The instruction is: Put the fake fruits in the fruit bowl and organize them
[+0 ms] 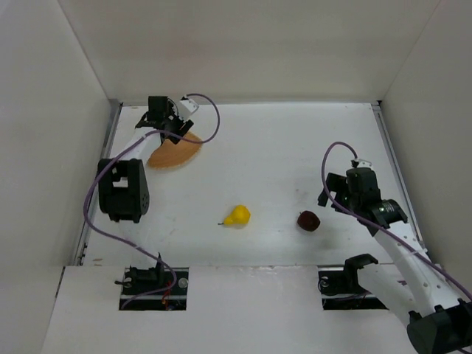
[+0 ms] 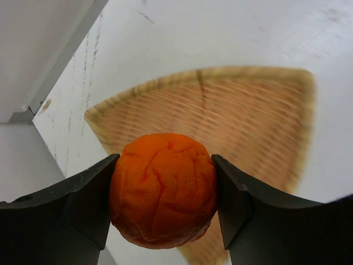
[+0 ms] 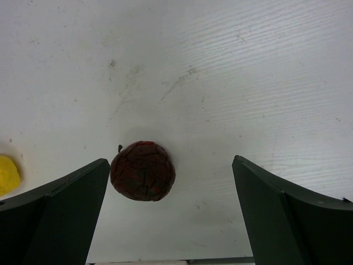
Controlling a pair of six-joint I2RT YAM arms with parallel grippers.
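The fake fruits are split between the table and one gripper. Nearest the arm bases, the yellow plastic pear with a short stem (image 1: pixel 237 215) lies on its side on the white table (image 1: pixel 295 140). The dark red-brown apple-like fruit (image 1: pixel 308 220) sits near it to the right, and the two do not touch. The right gripper (image 1: pixel 329 198) is just beside that apple with its jaws spread wide and nothing in them. Since the apple lies below and to one side of the raised jaws, I judge the gripper is not yet lined up for a grasp.

Farther back, toward the far left corner, the left gripper (image 1: pixel 172 130) hangs over the shallow tan-orange, woven-looking, fan-shaped fruit bowl (image 1: pixel 175 153). It is clamped on the round orange plastic fruit (image 2: pixel 163 190). Holding it above the dish reads as the step before release. No fruit lies in the bowl yet, and this would be the first of three.

The overhead view gives the layout but hides the orange behind the left wrist. The left wrist camera shows it pinched between both fingers, over the bowl's narrow end, not its wide middle. Whether it touches the weave I cannot tell. The right wrist camera shows the apple off-centre, close to one finger, with the pear's edge at the picture's left border. The jaws would probably need centring before they close.
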